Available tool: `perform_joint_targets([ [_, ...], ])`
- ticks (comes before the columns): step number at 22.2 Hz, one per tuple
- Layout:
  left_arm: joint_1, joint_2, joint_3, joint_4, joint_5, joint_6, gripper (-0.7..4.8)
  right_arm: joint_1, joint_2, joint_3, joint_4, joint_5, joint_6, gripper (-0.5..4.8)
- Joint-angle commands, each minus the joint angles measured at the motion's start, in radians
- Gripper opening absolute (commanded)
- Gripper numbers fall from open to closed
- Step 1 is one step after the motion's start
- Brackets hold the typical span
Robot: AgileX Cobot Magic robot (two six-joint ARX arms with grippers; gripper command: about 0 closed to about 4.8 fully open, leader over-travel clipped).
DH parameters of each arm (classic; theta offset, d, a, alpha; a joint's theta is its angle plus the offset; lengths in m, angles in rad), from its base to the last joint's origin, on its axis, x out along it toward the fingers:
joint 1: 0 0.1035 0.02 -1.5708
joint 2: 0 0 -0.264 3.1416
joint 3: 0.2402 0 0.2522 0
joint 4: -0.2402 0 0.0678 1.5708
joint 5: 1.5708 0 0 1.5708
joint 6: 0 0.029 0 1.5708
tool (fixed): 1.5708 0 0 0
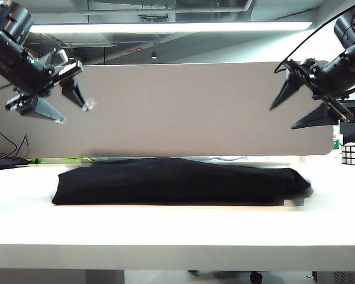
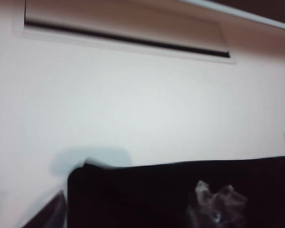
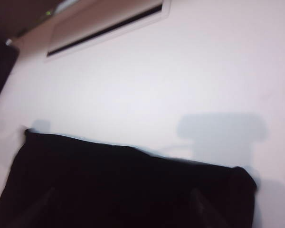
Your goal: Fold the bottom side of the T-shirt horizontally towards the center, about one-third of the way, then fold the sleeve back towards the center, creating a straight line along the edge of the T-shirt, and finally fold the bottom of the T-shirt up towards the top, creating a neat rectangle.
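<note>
White table (image 1: pixel 177 228) fronts a grey backboard (image 1: pixel 177 109); a Rubik's cube (image 1: pixel 354 154) sits at its far right. The T-shirt (image 1: pixel 177 182) lies folded into a long black rectangle across the table's middle, flat and unheld. Left gripper (image 1: pixel 65 106) hangs high at left, jaws spread, empty. Right gripper (image 1: pixel 293 112) hangs high at right, jaws likewise spread, empty. Both stand well clear of the cloth.
</note>
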Motion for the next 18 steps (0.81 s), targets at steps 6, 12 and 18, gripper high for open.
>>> perform_joint_targets([
  [6, 0.050, -0.145, 0.002, -0.117, 0.090, 0.068, 0.11, -0.079, -0.159, 0.005, -0.111, -0.175, -0.016, 0.94],
  [12, 0.048, -0.313, -0.003, -0.325, 0.093, 0.141, -0.06, -0.076, -0.377, -0.036, -0.253, -0.123, -0.126, -0.09],
  [18, 0.048, -0.598, -0.191, -0.336, 0.080, 0.153, -0.06, -0.077, -0.678, -0.245, -0.259, -0.122, -0.130, -0.09],
])
